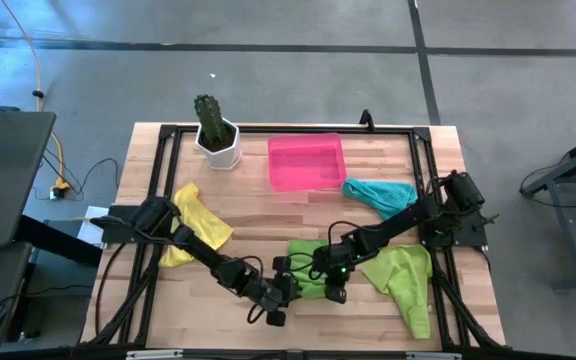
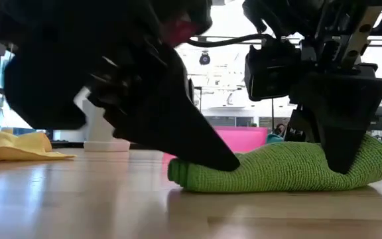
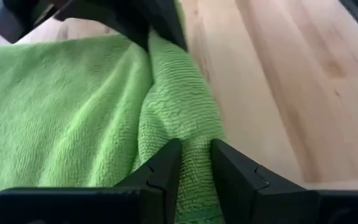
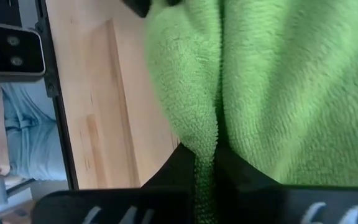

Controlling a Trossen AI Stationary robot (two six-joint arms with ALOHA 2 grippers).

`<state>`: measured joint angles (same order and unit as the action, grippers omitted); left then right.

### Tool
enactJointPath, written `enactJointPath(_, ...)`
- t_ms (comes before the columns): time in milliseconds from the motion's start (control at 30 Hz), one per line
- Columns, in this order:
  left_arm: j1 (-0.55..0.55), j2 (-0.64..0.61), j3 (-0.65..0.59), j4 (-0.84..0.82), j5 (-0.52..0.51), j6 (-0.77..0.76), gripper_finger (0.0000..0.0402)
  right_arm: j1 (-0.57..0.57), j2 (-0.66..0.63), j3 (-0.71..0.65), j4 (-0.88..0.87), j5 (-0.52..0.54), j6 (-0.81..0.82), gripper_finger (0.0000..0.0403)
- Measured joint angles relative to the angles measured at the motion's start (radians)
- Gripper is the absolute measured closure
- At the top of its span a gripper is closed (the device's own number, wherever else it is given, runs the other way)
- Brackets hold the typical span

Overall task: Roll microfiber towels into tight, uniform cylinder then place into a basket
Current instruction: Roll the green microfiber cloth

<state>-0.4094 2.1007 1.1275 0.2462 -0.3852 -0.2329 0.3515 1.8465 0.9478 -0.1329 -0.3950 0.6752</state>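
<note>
While both pincers pinch the green towel [image 2: 284, 169], we risk a loose roll | left pincer [image 3: 196, 163] grips its fold | right pincer [image 4: 205, 163] clamps the edge | uneven pull skews it.

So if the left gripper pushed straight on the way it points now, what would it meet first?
More of the green towel its jaws already pinch: the left gripper points along the rolled fold. Beyond that sits the right gripper, clamped on the same towel's far end, though depth is hard to judge.

Green towel [image 1: 308, 270] half-hidden under arms
</note>
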Motion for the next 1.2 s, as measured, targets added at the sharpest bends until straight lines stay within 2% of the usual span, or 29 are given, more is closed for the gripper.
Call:
enactJointPath(167, 0.028, 0.001, 0.000, 0.000, 0.003, -0.001, 0.0318, 0.005, 0.000, 0.000, -0.002, -0.001, -0.001, 0.0368)
enactJointPath(300, 0.058, 0.008, 0.001, -0.001, 0.103, -0.055, 0.0318, 0.004, -0.001, 0.000, -0.004, -0.002, -0.032, 0.0361)
enactJointPath(467, 0.084, 0.048, 0.007, 0.017, 0.237, -0.192, 0.0322, 0.005, -0.005, 0.000, -0.014, -0.006, -0.188, 0.0356)
enactJointPath(600, 0.072, 0.054, 0.008, 0.020, 0.250, -0.276, 0.0327, 0.005, -0.031, 0.001, -0.041, -0.006, -0.323, 0.0338)
enactJointPath(800, 0.041, 0.050, 0.006, 0.027, 0.291, -0.549, 0.0328, 0.016, -0.088, 0.050, -0.148, 0.007, -0.538, 0.0282)
enactJointPath(900, 0.026, 0.049, 0.006, 0.022, 0.279, -0.627, 0.0328, 0.033, -0.110, 0.081, -0.186, 0.043, -0.656, 0.0246)
enactJointPath(1033, 0.004, 0.049, 0.006, 0.018, 0.203, -0.733, 0.0328, 0.074, -0.122, 0.114, -0.199, 0.054, -0.812, 0.0204)
enactJointPath(1200, 0.002, 0.049, 0.006, 0.017, 0.124, -0.791, 0.0328, 0.156, -0.122, 0.134, -0.259, 0.068, -0.833, 0.0184)
